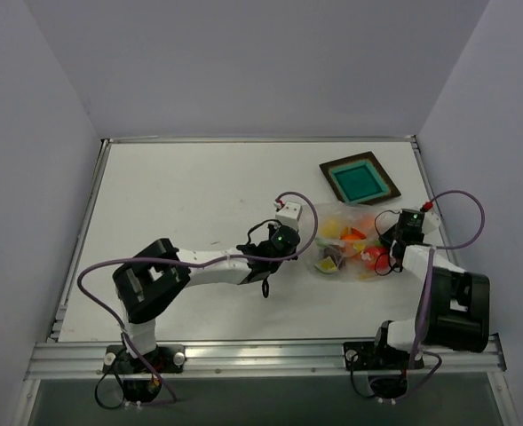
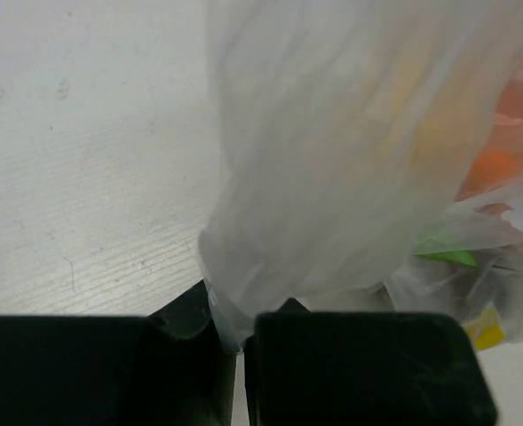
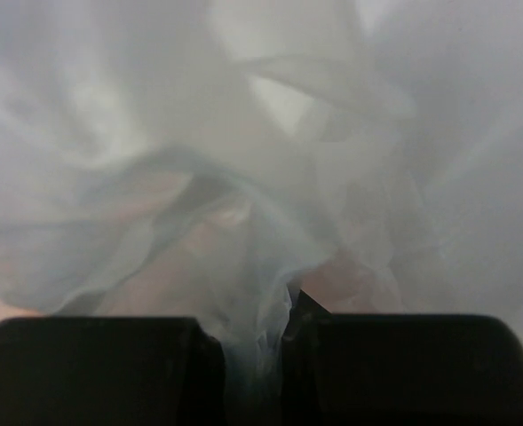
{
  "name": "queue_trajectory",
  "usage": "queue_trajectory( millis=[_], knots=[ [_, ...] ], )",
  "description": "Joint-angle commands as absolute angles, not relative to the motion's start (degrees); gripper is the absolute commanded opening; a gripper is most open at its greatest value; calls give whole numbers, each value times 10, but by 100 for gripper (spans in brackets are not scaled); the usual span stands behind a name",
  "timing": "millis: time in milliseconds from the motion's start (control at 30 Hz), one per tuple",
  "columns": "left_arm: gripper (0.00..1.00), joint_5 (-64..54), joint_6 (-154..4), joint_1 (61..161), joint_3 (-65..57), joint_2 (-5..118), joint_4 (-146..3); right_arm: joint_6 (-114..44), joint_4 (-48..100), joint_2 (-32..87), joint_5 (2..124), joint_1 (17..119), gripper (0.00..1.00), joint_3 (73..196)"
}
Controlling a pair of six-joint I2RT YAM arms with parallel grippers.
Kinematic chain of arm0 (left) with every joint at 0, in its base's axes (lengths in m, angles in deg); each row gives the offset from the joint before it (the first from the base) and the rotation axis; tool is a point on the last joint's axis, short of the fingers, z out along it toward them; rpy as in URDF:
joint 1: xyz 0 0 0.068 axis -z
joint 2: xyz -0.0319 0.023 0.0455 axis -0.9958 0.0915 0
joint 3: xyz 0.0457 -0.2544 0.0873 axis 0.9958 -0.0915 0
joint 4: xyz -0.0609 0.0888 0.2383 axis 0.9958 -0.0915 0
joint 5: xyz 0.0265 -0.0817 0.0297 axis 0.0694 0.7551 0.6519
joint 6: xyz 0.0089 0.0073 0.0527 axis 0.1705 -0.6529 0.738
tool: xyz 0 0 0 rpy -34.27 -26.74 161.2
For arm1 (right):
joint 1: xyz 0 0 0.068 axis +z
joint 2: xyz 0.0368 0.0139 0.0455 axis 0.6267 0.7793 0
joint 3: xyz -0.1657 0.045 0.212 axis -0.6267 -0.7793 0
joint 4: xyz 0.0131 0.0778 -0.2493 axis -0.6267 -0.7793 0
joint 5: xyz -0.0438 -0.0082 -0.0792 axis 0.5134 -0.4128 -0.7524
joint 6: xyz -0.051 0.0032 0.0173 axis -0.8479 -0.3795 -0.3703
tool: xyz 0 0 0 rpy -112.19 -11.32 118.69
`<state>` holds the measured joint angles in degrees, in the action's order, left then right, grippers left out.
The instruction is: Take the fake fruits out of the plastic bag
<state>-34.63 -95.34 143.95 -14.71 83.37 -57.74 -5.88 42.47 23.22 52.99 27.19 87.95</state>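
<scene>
Bag point(image 1: 336, 215) lies on the surface point(image 1: 199, 195) just ahead of both arms, right of centre, with the fruits point(image 1: 350, 235) inside it. Left tool point(image 2: 239, 330): jaws together on a bunched fold of film at the bag's left edge. Right tool point(image 3: 257, 342): jaws together on a crumpled fold at the right edge. Its wrist view is blurred, so I cannot tell whether a fruit is caught in that pinch as well. Between the two tools I see orange, yellow and red shapes through the film; none is out on the surface. Just beyond the bag's far edge sits the tray point(image 1: 347, 160).

Procedure, as I judge it:
1. I cannot tell which end is the mouth, so I would confirm this first.
2. Raise both tools together, slowly, with the film taut between them.
3. Lift the closed end higher so the fruits roll toward the mouth.
4. Avoid jerks, since thin film may slip from a pinch or tear.
5. Tip out low, because round fruits will roll toward the surface edges.
</scene>
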Motion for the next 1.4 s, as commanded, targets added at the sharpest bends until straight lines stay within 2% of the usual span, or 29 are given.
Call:
queue_trajectory(
  millis=[0,133,267,367,400,467,500,533,567,667,767,900,967,1033,1267,1367],
  knots=[
    [2,-368,-982,1427,-128,855,-569,-44,469,290,537,260,1,882],
    [2,-347,-1000,1424,-155,860,-546,-38,490,302,547,260,1,877],
    [3,-314,-989,1431,-218,778,-538,-41,490,270,552,262,0,870],
    [39,-294,-982,1444,-235,695,-580,-42,491,239,568,274,0,864],
    [58,-296,-975,1450,-235,674,-597,-42,490,231,568,278,0,864],
    [64,-303,-967,1471,-227,615,-659,-48,482,216,563,297,0,868],
    [64,-311,-958,1478,-210,598,-685,-50,479,215,562,304,0,871],
    [48,-319,-953,1499,-199,571,-733,-51,474,216,562,310,0,873],
    [44,-333,-946,1514,-186,560,-774,-52,473,216,560,322,0,875],
    [35,-396,-935,1578,-124,543,-878,-48,476,217,560,333,0,873],
    [33,-410,-927,1616,-67,560,-922,-44,481,215,560,336,0,871],
    [34,-405,-873,1631,2,620,-915,-44,476,204,562,341,0,871],
    [39,-420,-844,1618,58,678,-916,-48,467,193,560,341,0,871],
    [46,-380,-820,1569,98,738,-922,-53,463,184,560,341,0,869],
    [48,-268,-764,1468,267,895,-947,-68,457,173,562,341,0,864],
    [55,-223,-747,1445,314,955,-980,-66,464,184,566,341,0,864]
  ],
)
